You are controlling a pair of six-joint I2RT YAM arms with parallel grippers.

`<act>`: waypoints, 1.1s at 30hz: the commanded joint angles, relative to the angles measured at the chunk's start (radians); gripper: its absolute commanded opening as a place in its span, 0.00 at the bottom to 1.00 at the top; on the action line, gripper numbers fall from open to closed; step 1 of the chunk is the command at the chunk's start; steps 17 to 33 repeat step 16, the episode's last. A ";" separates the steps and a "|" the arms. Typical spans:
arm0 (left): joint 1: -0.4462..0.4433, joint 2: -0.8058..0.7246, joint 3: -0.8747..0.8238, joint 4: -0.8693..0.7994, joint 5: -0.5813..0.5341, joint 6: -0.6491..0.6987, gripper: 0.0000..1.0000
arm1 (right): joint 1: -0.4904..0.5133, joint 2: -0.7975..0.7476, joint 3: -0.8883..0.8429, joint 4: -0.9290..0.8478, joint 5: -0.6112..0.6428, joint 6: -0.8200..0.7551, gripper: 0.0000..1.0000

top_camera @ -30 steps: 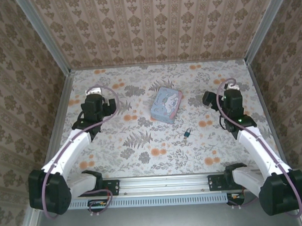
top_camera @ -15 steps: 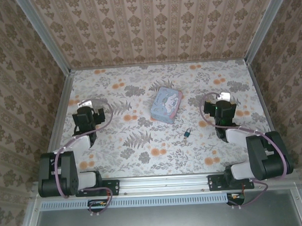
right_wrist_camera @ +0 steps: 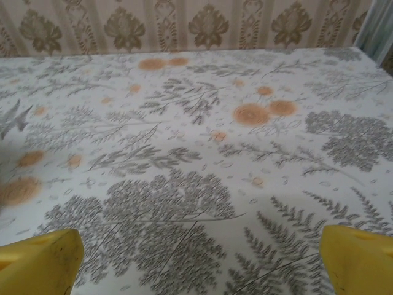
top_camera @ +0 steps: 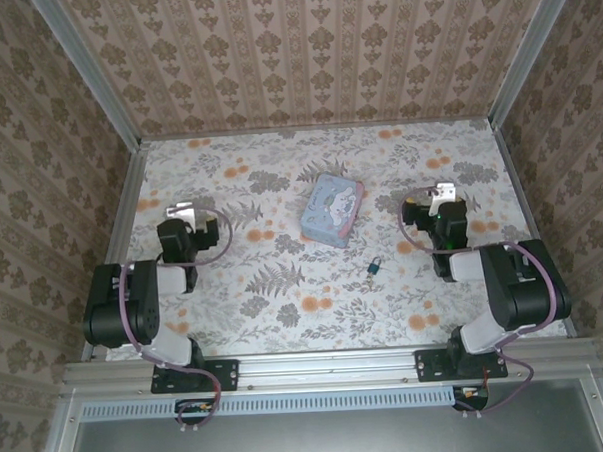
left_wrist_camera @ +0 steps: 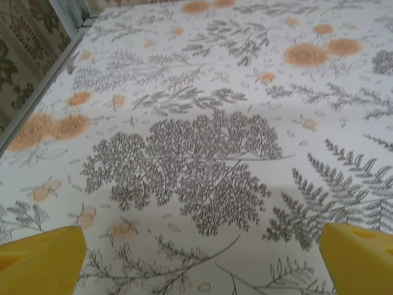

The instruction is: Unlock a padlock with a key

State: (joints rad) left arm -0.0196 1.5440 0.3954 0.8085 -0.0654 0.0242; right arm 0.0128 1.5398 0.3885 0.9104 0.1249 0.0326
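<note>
Padlock (top_camera: 374, 269) tiny, detail unreadable; left claw (left_wrist_camera: 199, 261), right claw (right_wrist_camera: 199, 261) spread apart.

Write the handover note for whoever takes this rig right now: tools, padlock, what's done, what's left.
Left tool: open, empty, above the table's left side.
Right tool: open, empty, above its right side.
Padlock: lies on the table, nearer the arm bases than the tin, apart from it, closer to the right tool.
Done: nothing gripped; too small to tell whether a key sits in it.
Left: hold padlock, turn key, open.
</note>
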 commanded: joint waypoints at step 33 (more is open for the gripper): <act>0.002 -0.004 0.018 0.032 0.038 0.021 1.00 | -0.004 -0.006 0.011 -0.032 -0.075 0.001 0.99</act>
